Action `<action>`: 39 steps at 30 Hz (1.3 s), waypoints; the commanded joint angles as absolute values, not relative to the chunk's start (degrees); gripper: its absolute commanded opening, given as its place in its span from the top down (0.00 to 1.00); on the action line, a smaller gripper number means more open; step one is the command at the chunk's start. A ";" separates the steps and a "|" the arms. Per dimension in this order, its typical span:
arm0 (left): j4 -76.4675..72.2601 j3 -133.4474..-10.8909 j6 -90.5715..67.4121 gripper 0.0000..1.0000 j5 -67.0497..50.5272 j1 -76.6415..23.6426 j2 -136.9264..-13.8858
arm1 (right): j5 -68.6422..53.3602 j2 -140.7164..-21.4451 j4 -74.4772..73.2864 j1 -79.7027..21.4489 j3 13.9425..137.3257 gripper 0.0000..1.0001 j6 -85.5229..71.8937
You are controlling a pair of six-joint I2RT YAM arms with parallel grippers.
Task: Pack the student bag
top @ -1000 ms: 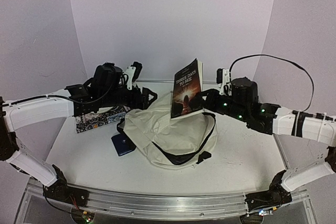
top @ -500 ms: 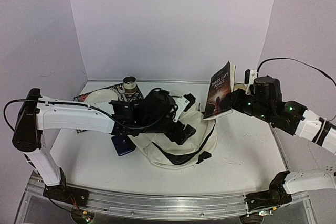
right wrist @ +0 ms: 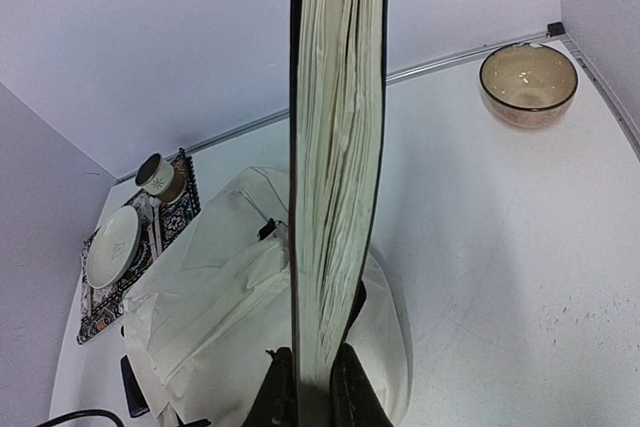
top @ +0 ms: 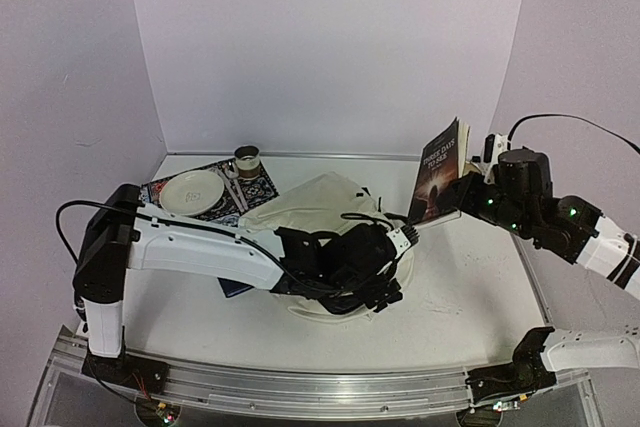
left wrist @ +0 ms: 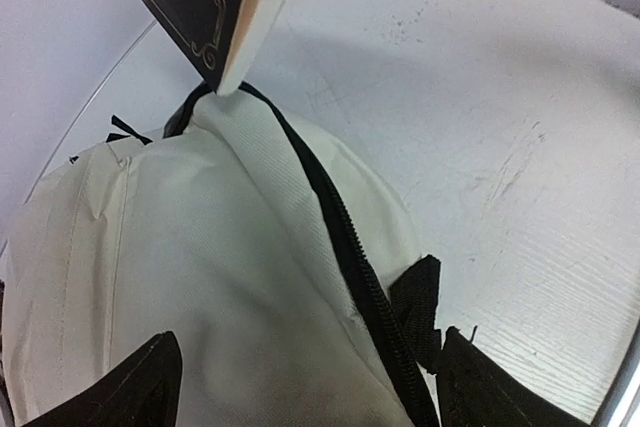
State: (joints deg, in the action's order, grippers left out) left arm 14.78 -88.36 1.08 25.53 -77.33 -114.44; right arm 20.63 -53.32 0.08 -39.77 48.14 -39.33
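Observation:
The student bag (top: 305, 209), cream with a black zipper (left wrist: 345, 237), lies slumped in the middle of the table. My left gripper (top: 385, 277) hangs open low over its right front edge. One black fingertip (left wrist: 130, 392) stands on each side of the zipper, with only fabric between them (left wrist: 310, 397). A dark-covered book (top: 440, 185) is held upright in the air to the right of the bag, its lower edge in my right gripper (top: 462, 197). In the right wrist view the fingers (right wrist: 318, 387) pinch the book (right wrist: 335, 177) with its page edges facing the camera.
A patterned mat (top: 215, 209) at the back left carries a white plate (top: 192, 192) and a cup (top: 247, 161). A dark blue object (top: 232, 288) peeks out under my left arm. A brown bowl (right wrist: 528, 82) stands in the far right corner.
My left arm has swept from the left side across the bag to its right front edge. The right gripper has carried the book rightwards, off the bag.

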 commanded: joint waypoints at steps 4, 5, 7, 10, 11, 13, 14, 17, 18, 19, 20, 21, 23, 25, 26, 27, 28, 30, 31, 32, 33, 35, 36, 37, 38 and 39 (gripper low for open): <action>19.08 -93.60 2.60 0.28 35.14 -78.20 -117.84 | 22.85 -51.51 2.34 -39.55 48.87 1.00 -39.71; 19.20 -93.58 2.68 0.34 36.50 -78.18 -117.80 | 22.70 -51.49 2.33 -39.55 48.89 1.00 -39.77; 19.35 -93.26 3.14 0.51 39.74 -78.14 -117.39 | 22.12 -51.35 2.21 -39.55 49.01 1.00 -39.87; 19.30 -92.69 4.01 0.71 44.03 -78.06 -116.18 | 21.14 -51.05 1.83 -39.56 49.20 1.00 -39.92; 19.32 -92.52 4.28 0.79 45.34 -77.92 -115.77 | 20.75 -50.84 1.66 -39.57 49.20 1.00 -40.00; 19.33 -92.09 4.73 0.92 46.93 -77.18 -114.92 | 19.88 -50.36 1.24 -39.55 49.11 1.00 -40.20; 19.33 -91.95 4.82 0.97 47.13 -76.53 -114.56 | 19.35 -50.04 1.06 -39.55 49.00 1.00 -40.47; 19.32 -91.99 4.98 1.00 46.95 -74.22 -113.44 | 17.76 -48.95 0.86 -39.59 48.48 1.00 -41.20; 19.27 -92.10 5.08 1.00 46.80 -73.36 -113.09 | 17.42 -48.50 0.80 -39.56 48.14 1.00 -41.45; 19.24 -92.25 5.03 1.00 46.50 -72.55 -112.65 | 16.85 -47.99 0.78 -39.56 47.80 1.00 -41.87; 19.20 -92.47 5.01 1.00 45.98 -71.32 -112.25 | 16.28 -47.64 0.79 -39.55 47.51 1.00 -42.24; 19.14 -92.85 5.05 1.00 45.38 -70.43 -111.88 | 15.53 -47.32 0.79 -39.55 47.31 1.00 -42.58; 19.05 -93.57 5.26 1.00 44.15 -68.78 -111.18 | 14.22 -46.64 0.79 -39.56 46.80 1.00 -43.53; 18.71 -94.51 5.81 1.00 43.26 -66.96 -110.79 | 11.94 -46.33 1.24 -39.55 46.36 1.00 -44.70; 18.56 -95.09 6.26 1.00 42.84 -66.27 -110.78 | 10.53 -46.29 1.72 -39.56 46.04 1.00 -45.28; 18.27 -95.63 6.58 1.00 42.39 -65.59 -110.77 | 9.01 -46.31 2.25 -39.55 45.68 1.00 -46.28; 18.16 -96.28 6.65 1.00 41.89 -65.15 -110.80 | 7.80 -46.32 2.81 -39.55 45.16 1.00 -46.95; 17.91 -97.82 6.62 1.00 40.82 -64.03 -110.91 | 5.01 -46.17 4.52 -39.55 44.07 1.00 -48.59; 17.80 -98.59 6.47 1.00 40.27 -63.47 -111.09 | 3.68 -46.15 5.44 -39.55 43.45 1.00 -49.55; 17.68 -99.39 6.25 1.00 39.90 -62.99 -111.36 | 2.62 -46.14 6.15 -39.55 42.94 1.00 -50.60; 17.65 -100.48 6.07 1.00 39.74 -62.44 -111.88 | 1.45 -46.07 7.08 -39.55 42.17 1.00 -51.57; 17.69 -102.54 5.85 1.00 39.72 -61.52 -112.97 | -0.26 -46.05 8.90 -39.55 40.66 1.00 -53.19; 17.68 -103.64 5.80 1.00 39.59 -61.10 -113.55 | -1.60 -46.17 10.09 -39.55 39.94 1.00 -54.06; 17.67 -104.67 5.72 1.00 39.47 -60.69 -114.10 | -2.92 -46.32 11.35 -39.55 39.26 1.00 -54.97; 17.66 -105.58 5.57 1.00 39.38 -60.34 -114.57 | -4.16 -46.59 12.76 -39.55 38.67 1.00 -55.94; 17.71 -106.35 5.27 1.00 39.16 -59.97 -114.94 | -5.37 -47.01 14.17 -39.55 38.00 1.00 -56.81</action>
State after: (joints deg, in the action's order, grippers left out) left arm 20.10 -100.37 6.00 39.58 -61.57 -114.12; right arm 1.09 -47.24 2.31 -39.77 39.27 -51.98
